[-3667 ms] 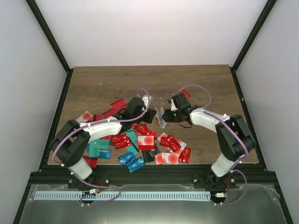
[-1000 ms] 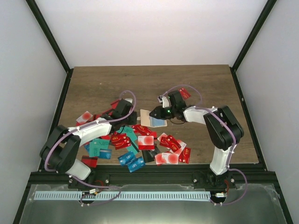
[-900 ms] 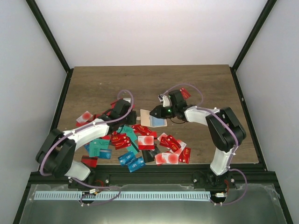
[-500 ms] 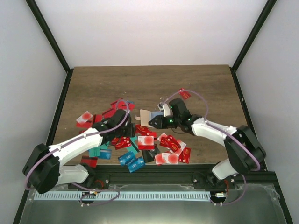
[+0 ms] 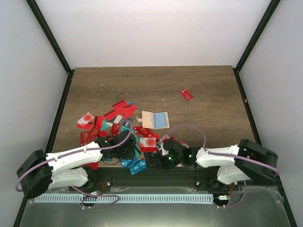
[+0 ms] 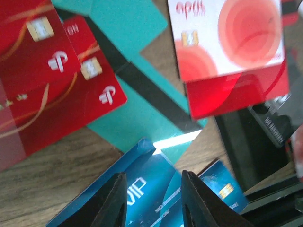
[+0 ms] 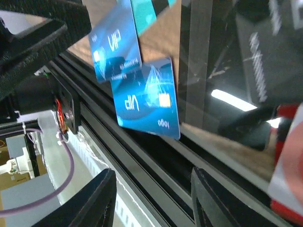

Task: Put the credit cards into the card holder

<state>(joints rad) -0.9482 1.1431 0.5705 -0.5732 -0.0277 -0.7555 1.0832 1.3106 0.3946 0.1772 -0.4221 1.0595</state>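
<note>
The card holder (image 5: 154,119) lies open and flat on the table, beige on the left and light blue on the right, with no gripper on it. Credit cards (image 5: 118,137) lie scattered near the front left, and one red card (image 5: 186,94) lies apart at the back right. My left gripper (image 5: 127,144) is open and empty, low over a blue VIP card (image 6: 142,201), beside teal (image 6: 128,28), red (image 6: 42,90) and white-and-red cards (image 6: 227,38). My right gripper (image 5: 160,159) is open and empty over the table's front edge, near two blue cards (image 7: 147,97).
The black front rail (image 5: 156,178) runs just under the right gripper, and also shows in the right wrist view (image 7: 142,161). Both arms lie folded low along the near edge. A black card (image 6: 255,137) lies right of the left gripper. Bare wood (image 5: 151,85) shows behind the holder.
Both arms have drawn back from the holder to the near edge. The right gripper has left the holder, which now lies open and flat. The left gripper has moved over the front cards.
</note>
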